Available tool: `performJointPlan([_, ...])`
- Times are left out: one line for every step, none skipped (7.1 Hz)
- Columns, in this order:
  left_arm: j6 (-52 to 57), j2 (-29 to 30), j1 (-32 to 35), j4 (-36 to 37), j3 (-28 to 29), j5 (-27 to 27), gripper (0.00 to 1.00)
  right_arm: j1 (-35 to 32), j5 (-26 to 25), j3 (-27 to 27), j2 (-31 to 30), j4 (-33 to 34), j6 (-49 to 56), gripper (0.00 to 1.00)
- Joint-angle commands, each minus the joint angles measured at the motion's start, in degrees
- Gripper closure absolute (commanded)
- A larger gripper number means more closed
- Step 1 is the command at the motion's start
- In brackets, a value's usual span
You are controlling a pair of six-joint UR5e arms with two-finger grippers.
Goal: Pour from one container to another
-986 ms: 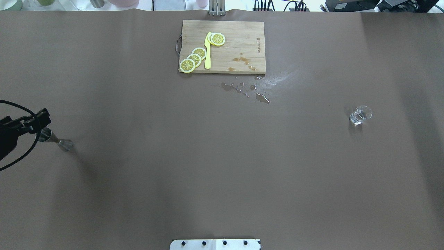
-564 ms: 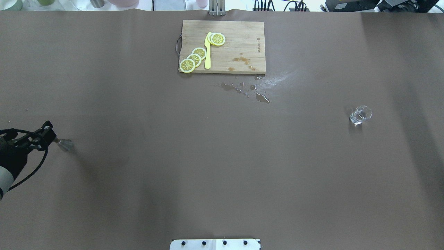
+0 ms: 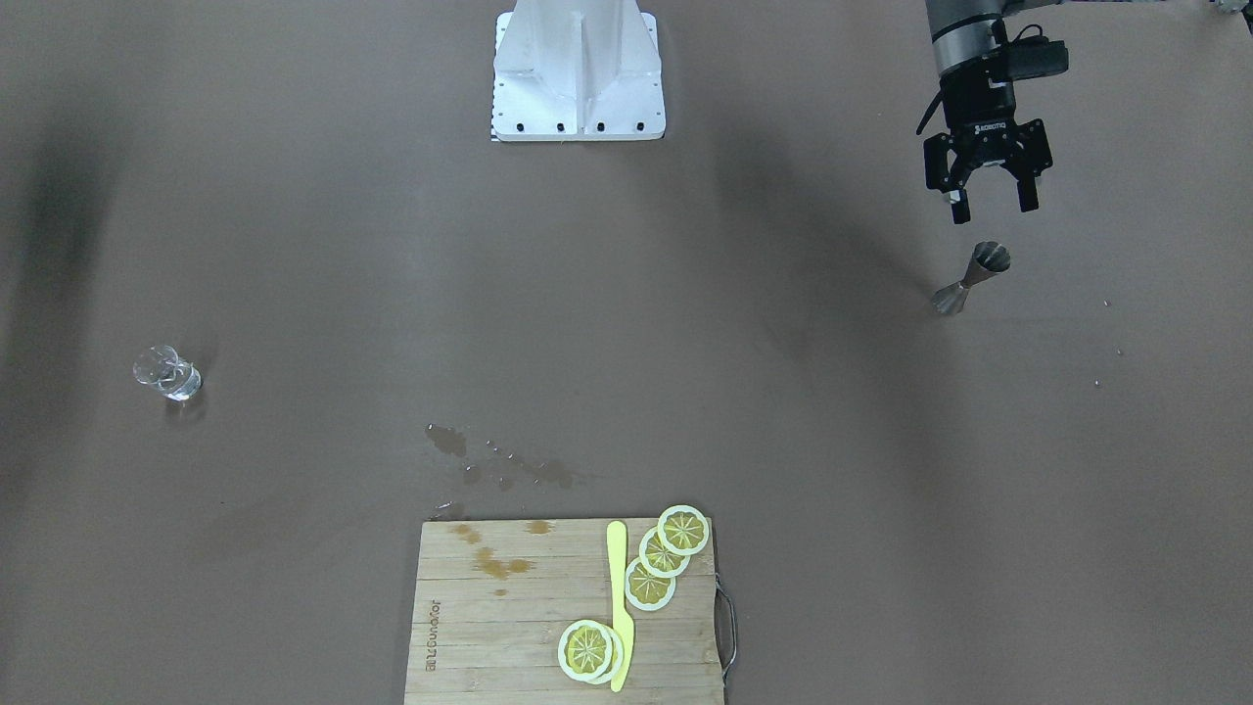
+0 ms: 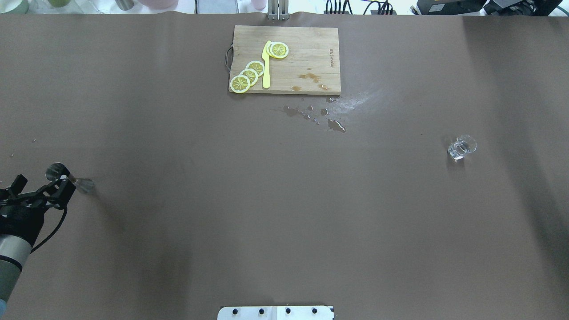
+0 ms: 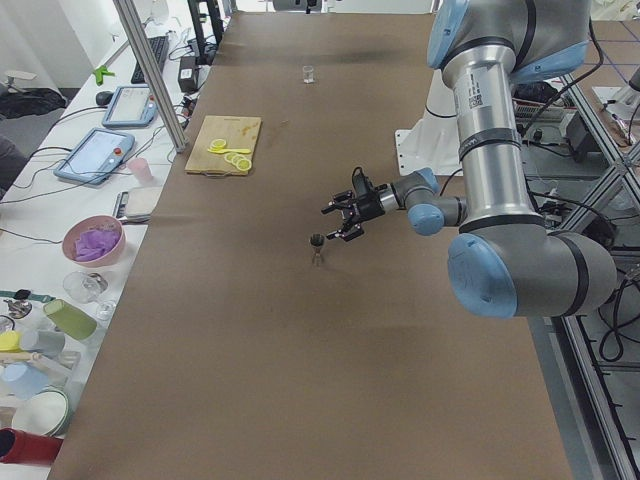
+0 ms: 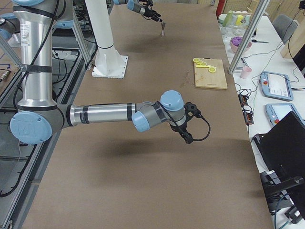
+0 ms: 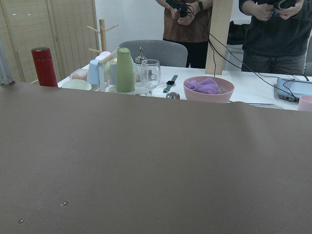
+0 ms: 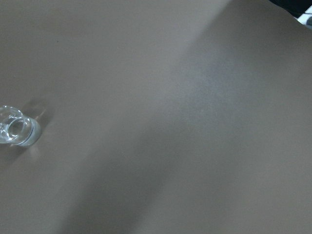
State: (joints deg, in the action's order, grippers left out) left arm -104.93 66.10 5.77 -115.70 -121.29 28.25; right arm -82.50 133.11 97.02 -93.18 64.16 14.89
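Jigger [image 3: 971,277]: steel, double-cone, upright at 9 o'clock on the tabletop [image 4: 266,200] in the overhead view. Judged light, rigid and slick-walled, prone to tipping on its small foot. Contents could not be told. Best hold judged to be across the narrow waist, or low on the upper cone, squeezed evenly.

Glass [image 4: 461,147]: small, clear, upright at 3 o'clock, well apart from the jigger. Judged brittle and light. It was likely the receiver and needed no grasp.

Left gripper [image 3: 991,206]: jaws apart, empty, near the jigger on the robot's side and not touching it.

Right gripper [image 6: 188,140]: jaws apart, empty.

Board [image 4: 311,44]: at 12 o'clock, with a puddle [image 4: 335,125] just beside it.
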Motion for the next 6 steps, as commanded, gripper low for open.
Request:
performJointPlan([-3.95, -0.01, -1.20, -0.32, 4.29, -4.50, 0.03, 2.60, -0.05, -2.36, -0.07, -4.82, 3.12, 0.01])
performJointPlan([-4.49, 0.17, -1.99, -0.49, 6.05, -5.91, 0.03, 3.21, 0.04, -2.88, 0.01, -5.09, 2.52, 0.01])
performJointPlan([-5.10, 0.95, -2.95, -0.93, 7.90, -7.49, 0.03, 3.83, 0.04, -2.71, 0.19, -5.88, 2.42, 0.01])
performJointPlan([-5.11, 1.74, -3.13, -0.93, 8.96, -7.94, 0.03, 5.23, 1.08, -2.71, 0.37, -7.28, 0.07, 0.01])
performJointPlan([-5.02, 2.10, -3.14, -0.76, 9.06, -8.04, 0.03, 7.16, 1.01, -3.14, 0.37, -10.08, -3.34, 0.01])
performJointPlan([-4.93, 2.71, -3.14, -0.58, 9.23, -8.91, 0.03, 9.00, 0.48, -2.54, 1.67, -10.89, -5.12, 0.01])
